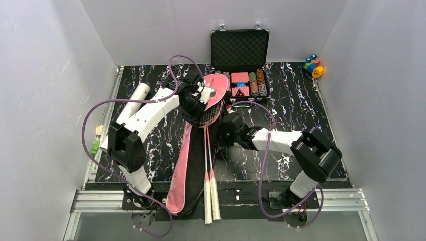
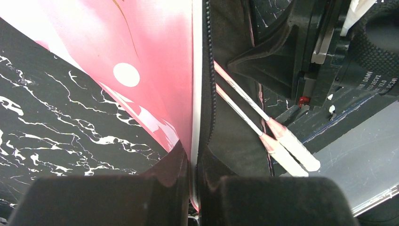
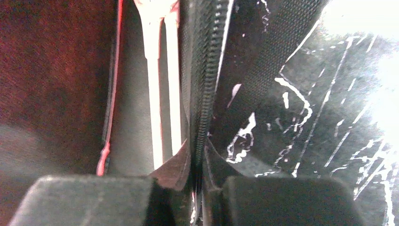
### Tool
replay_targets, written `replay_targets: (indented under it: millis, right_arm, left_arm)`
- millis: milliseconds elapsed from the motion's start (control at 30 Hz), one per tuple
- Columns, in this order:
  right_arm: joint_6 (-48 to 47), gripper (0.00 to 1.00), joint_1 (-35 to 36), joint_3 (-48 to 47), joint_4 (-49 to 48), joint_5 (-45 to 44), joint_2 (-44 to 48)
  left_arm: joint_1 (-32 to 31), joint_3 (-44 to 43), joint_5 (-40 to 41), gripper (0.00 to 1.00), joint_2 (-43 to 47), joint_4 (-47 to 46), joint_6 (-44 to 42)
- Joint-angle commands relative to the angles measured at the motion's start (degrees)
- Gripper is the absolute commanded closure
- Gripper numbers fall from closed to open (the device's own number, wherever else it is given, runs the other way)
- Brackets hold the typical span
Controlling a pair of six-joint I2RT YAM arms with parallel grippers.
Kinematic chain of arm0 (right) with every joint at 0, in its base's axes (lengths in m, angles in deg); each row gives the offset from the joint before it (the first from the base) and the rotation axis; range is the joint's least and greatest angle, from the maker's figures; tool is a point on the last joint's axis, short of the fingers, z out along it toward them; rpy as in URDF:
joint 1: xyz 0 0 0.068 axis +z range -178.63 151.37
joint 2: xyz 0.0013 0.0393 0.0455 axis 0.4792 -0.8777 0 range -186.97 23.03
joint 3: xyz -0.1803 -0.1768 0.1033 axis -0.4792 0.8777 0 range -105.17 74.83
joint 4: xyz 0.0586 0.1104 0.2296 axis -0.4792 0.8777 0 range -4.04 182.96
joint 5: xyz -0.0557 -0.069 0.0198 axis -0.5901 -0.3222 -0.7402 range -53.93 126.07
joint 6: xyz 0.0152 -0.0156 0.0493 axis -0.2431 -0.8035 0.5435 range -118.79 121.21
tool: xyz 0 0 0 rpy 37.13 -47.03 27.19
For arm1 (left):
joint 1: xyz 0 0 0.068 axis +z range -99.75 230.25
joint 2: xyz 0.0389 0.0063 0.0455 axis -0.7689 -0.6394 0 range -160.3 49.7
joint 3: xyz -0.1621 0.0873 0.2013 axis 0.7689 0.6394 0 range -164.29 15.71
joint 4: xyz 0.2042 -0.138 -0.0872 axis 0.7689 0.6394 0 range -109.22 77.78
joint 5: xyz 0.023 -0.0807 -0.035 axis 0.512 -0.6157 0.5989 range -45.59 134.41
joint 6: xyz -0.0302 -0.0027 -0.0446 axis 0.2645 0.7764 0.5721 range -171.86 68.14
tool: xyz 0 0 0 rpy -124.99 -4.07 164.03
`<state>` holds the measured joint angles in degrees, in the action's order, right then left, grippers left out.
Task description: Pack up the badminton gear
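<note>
We see the pink bag (image 1: 183,160) stretched lengthwise down the middle of the black, white-veined table (image 1: 301,100). It is a long racket-shaped sleeve of smooth glossy fabric, edged with white piping and a black toothed zipper (image 3: 203,94). Its rounded head flap is lifted near the far end.

The left end effector (image 1: 197,100) is clenched on that flap. In the left wrist view its blunt matte-black pads (image 2: 108,202) pinch the piped rim between them.

The right end effector (image 1: 224,125) is grasping the bag's other edge. In its own view the coarse woven band of the zipper runs straight down into the narrow slot between its pads (image 3: 282,202).

The two rackets (image 1: 208,150) lie side by side, touching, on the bag's dark inner panel. Their thin pale shafts are parallel, and their strung oval heads sit under the raised flap. Their white wrapped grips reach past the table's near edge, over the metal rail.

A smooth white tube (image 1: 138,93) lies at an angle near the far left corner, apart from the bag. Behind the bag's head stands an open black case (image 1: 240,50) with foam lining in its lid and rows of chips. Small colourful toy blocks (image 1: 312,65) sit at the far right.
</note>
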<state>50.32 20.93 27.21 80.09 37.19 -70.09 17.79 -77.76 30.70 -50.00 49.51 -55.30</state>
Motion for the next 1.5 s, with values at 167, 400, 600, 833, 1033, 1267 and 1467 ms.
replay_targets:
  millis: [167,400,600,833,1033,1267,1467]
  right_arm:
    - [-1.0,0.99,0.0,-3.0,0.3,3.0,7.7]
    - [-1.6,0.99,0.2,-6.4,4.5,5.0,15.0]
    - [-1.1,0.99,0.6,-8.9,5.5,6.4,15.0]
    - [-0.5,0.99,0.6,-9.9,5.3,7.2,14.5]
    - [0.2,0.99,0.6,-10.5,4.7,7.8,13.2]
    - [0.9,0.99,0.5,-13.0,4.7,8.4,11.7]
    - [2.2,0.99,0.5,-15.8,5.8,9.1,10.4]
  left_arm:
    - [-0.1,-1.7,-6.5,1.00,5.9,-0.2,-1.2]
    - [-0.2,-3.8,-16.9,0.81,5.8,1.2,-2.3]
    - [-0.2,1.8,-22.6,0.58,8.3,-2.4,-2.7]
    - [-0.2,10.5,-26.9,0.46,11.9,-6.5,-1.9]
    - [-0.3,17.4,-29.4,0.35,16.7,-10.9,-1.7]
    - [-1.8,23.9,-27.8,0.33,21.1,-14.4,-1.4]
    - [-6.0,26.8,-18.0,0.35,22.7,-16.2,-3.0]
